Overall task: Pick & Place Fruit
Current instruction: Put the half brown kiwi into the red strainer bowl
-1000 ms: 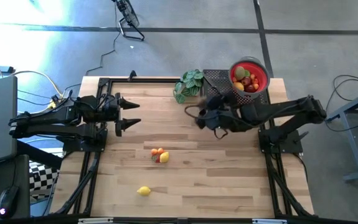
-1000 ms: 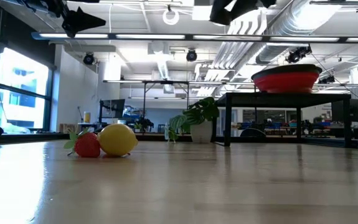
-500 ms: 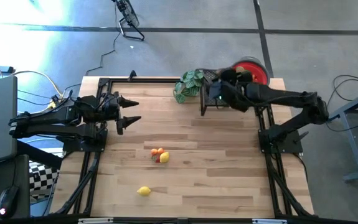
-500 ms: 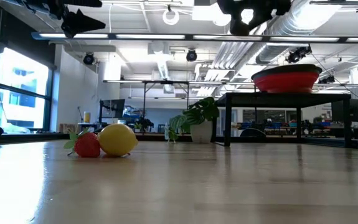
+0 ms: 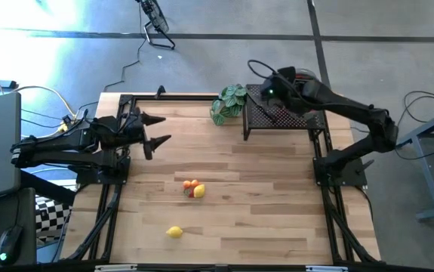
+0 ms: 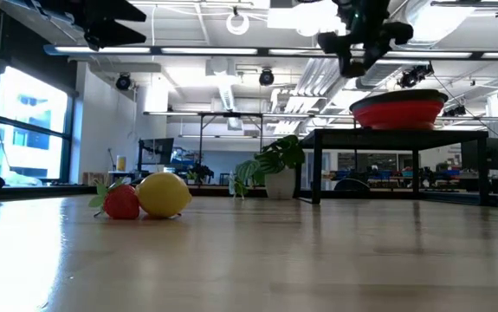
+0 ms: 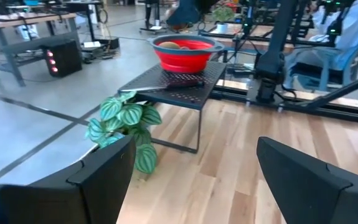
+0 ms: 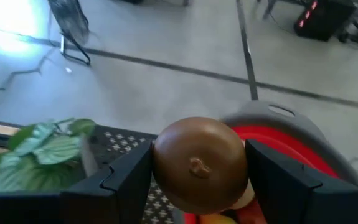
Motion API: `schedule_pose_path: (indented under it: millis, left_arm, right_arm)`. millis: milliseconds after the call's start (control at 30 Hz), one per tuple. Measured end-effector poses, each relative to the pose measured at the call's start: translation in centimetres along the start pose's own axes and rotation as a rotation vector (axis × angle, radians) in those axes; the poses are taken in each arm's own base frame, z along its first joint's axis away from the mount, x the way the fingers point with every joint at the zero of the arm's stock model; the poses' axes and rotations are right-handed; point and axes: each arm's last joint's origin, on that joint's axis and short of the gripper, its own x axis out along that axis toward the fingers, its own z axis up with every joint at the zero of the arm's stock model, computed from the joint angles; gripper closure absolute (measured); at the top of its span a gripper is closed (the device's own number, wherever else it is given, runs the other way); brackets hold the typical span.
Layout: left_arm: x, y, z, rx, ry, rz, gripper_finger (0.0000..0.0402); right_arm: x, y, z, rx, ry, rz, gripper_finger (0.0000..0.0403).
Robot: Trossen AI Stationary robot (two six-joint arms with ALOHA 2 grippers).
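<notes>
My right gripper (image 5: 275, 91) is up over the black mesh stand (image 5: 277, 119) at the table's far right, shut on a brown rounded fruit (image 8: 198, 163). It sits just beside and above the red bowl (image 8: 284, 146), which rests on the stand and holds more fruit. The arm hides most of the bowl in the high view. A small cluster of orange, red and yellow fruit (image 5: 193, 188) lies mid-table, and a lemon (image 5: 174, 232) lies nearer the near edge. My left gripper (image 5: 155, 130) waits open above the table's left side. My right gripper pinches the brown fruit between its two fingers (image 8: 127, 182), one on each of its opposite sides (image 8: 166, 171). The fruit is lifted clear, over the stand at the bowl's rim. How far back it reaches between the fingers does not show.
A green leafy plant (image 5: 228, 103) stands at the far edge, just left of the stand. In the low view a strawberry (image 6: 121, 201) and a lemon (image 6: 164, 194) sit on the wood. Bare tabletop lies between the arms and toward the near right.
My right gripper, shut on the brown fruit, has travelled from above the table's middle toward the far right, staying level over the stand until it reached the red bowl. Its arm now covers the bowl in the high view. The fruit on the table has not moved.
</notes>
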Motion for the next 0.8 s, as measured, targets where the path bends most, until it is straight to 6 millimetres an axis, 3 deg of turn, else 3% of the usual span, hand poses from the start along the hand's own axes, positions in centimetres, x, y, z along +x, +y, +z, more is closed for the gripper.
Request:
schedule_pose_path:
  millis: [300, 800]
  left_arm:
    - [0.0, 0.3, 0.0, 0.039, -0.004, 0.115, 0.0075]
    - [0.0, 0.3, 0.1, 0.039, -0.011, 0.121, 0.0075]
  right_arm:
    - [2.0, -2.0, 0.1, 0.027, 0.156, -0.030, 0.0174]
    - [1.7, -3.1, -1.3, 0.022, 0.337, -0.074, 0.0174]
